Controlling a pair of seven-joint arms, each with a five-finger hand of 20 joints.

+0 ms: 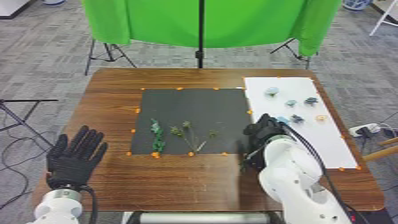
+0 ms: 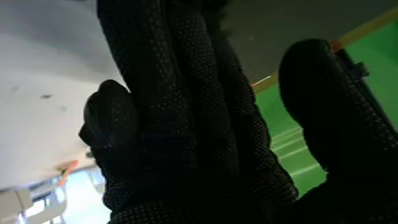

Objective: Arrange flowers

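Left hand [image 1: 75,159]: fingers spread, empty. Right hand [image 1: 263,130]: fingers straight, hold unclear. Sprigs [image 1: 157,144] on mat [image 1: 209,106].

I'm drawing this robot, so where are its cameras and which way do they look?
Head view: sits on the robot's head, looking forward and down at the wooden table and leafy green sprig. It shows both white arms, the left robot hand and right robot hand.
Right wrist view: sits on the right wrist, looking along that hand's black-gloved fingers and thumb.
Both share: the right robot hand and green cloth.
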